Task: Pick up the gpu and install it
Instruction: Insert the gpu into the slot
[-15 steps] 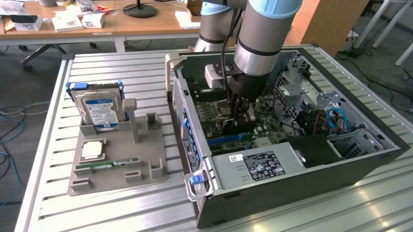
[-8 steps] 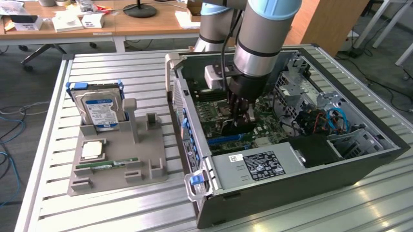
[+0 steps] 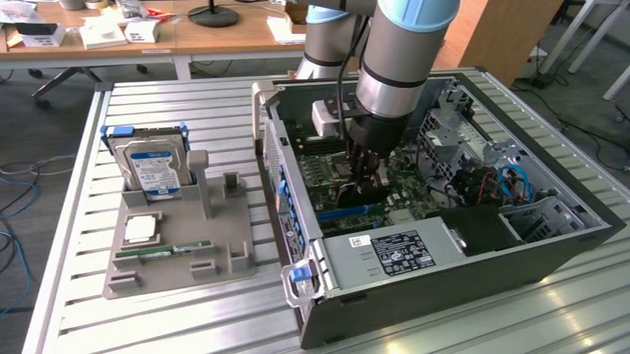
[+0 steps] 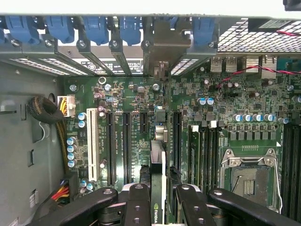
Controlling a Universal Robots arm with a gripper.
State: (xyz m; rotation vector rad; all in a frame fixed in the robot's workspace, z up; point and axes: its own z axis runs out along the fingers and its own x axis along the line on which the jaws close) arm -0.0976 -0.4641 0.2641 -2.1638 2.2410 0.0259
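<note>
1. Arm position. In the exterior view the arm comes down from the upper centre of the frame into the open computer case (image 3: 473,243), which lies on its side on the slatted metal table (image 3: 197,103), right of centre in the frame. The gripper (image 3: 367,177) hangs just above the green motherboard (image 3: 320,166), near the middle of the case.

2. Pincer state. In the wrist view we see the two black fingers (image 4: 136,202) closed on the gpu (image 4: 157,165), one on each face of the card. The card is held edge-on and carries a green-and-white maker's logo near the grip.

3. Card position. The gpu stands upright over the motherboard, in line with the long black expansion slots (image 4: 127,141) and between them and the memory slots (image 4: 207,155). A white slot (image 4: 92,141) lies beyond the black ones, and the CPU socket (image 4: 249,179) beyond the memory slots. The far end of the card points at the rear wall of the case, where a row of blue clips (image 4: 94,28) sits above the slot openings. We cannot tell whether the card's lower edge touches a slot.

4. Surroundings. The power supply (image 3: 389,254) fills the lower corner of the case in the exterior view. On the exterior view's left, well apart from the case, a grey fixture (image 3: 177,254) holds the hard drive (image 3: 153,166) upright and the green RAM stick (image 3: 162,252) on its long edge.
</note>
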